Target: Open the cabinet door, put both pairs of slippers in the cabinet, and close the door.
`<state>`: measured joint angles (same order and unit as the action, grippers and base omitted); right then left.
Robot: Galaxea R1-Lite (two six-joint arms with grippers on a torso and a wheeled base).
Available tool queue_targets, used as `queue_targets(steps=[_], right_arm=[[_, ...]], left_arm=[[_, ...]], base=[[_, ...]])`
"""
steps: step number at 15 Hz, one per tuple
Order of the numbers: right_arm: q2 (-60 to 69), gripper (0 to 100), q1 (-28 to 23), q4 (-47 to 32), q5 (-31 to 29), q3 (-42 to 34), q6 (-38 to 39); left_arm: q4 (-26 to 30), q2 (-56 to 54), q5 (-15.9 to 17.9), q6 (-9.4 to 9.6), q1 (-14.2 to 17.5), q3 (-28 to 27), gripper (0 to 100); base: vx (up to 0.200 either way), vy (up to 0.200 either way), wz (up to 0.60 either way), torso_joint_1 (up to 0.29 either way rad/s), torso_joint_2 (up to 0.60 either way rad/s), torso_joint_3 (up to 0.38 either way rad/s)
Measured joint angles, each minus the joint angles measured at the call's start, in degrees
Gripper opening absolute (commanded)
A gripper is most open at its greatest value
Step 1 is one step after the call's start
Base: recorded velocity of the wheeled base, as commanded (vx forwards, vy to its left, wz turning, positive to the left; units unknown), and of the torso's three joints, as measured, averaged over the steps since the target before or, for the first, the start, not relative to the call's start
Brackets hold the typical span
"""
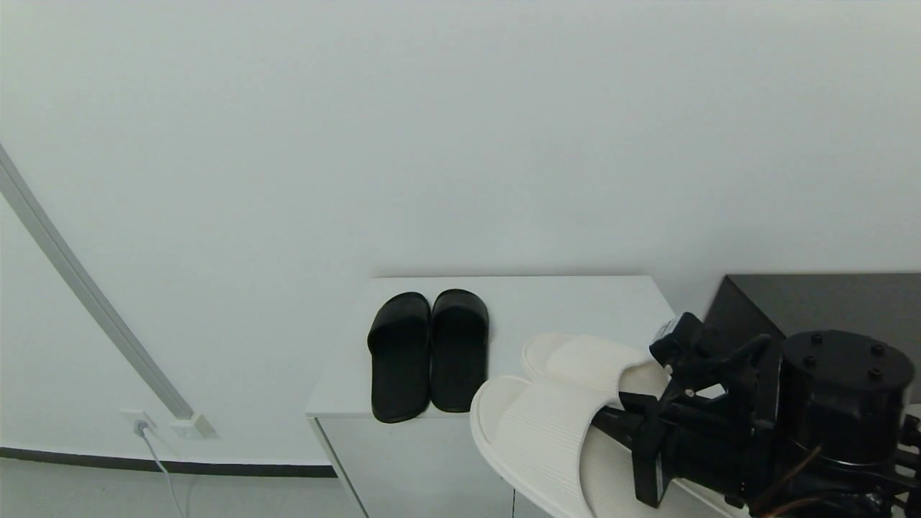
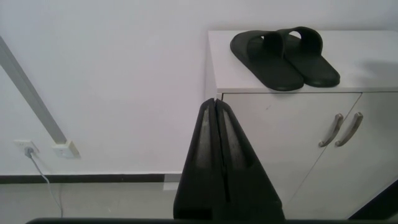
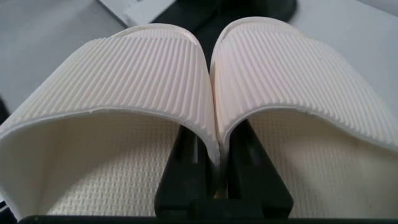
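Observation:
A pair of black slippers (image 1: 429, 354) lies side by side on top of the white cabinet (image 1: 575, 298), near its left front edge; the left wrist view has the black slippers (image 2: 286, 57) above the shut cabinet doors with two metal handles (image 2: 343, 129). My right gripper (image 1: 637, 414) is shut on the pair of white ribbed slippers (image 1: 554, 424), pinching their inner strap edges together and holding them lifted in front of the cabinet's right part. The white slippers (image 3: 211, 106) straddle its fingers (image 3: 186, 168). My left gripper (image 2: 216, 104) is shut and empty, off the cabinet's left corner.
A dark cabinet or table (image 1: 820, 302) stands right of the white cabinet. A wall socket with a plugged cable (image 1: 140, 424) and a slanted grey rail (image 1: 79, 280) are on the wall to the left. Grey floor (image 1: 144, 496) lies below.

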<state>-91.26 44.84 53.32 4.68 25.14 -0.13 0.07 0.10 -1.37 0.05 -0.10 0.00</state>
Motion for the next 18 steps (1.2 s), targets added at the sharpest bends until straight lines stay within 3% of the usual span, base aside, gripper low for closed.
queue_targets(steps=[5, 11, 18], right_arm=[[1.33, 0, 0.67, 0.18, 0.18, -1.61, 0.57], [1.35, 0, 0.76, 0.24, 0.22, -2.12, 0.51], [1.49, 0, 0.56, 0.43, 0.27, -3.18, 0.49]], left_arm=[[0.02, 0.0, 0.04, -0.05, 0.0, 0.0, 0], [0.02, 0.0, 0.04, -0.05, 0.02, 0.0, 0], [0.02, 0.0, 0.0, -0.05, -0.01, 0.0, 0]], base=[[0.0, 0.0, 0.0, 0.0, 0.0, 0.0], [-0.2, 0.0, 0.0, 0.004, 0.0, 0.002], [0.0, 0.0, 0.0, 0.0, 0.0, 0.0]])
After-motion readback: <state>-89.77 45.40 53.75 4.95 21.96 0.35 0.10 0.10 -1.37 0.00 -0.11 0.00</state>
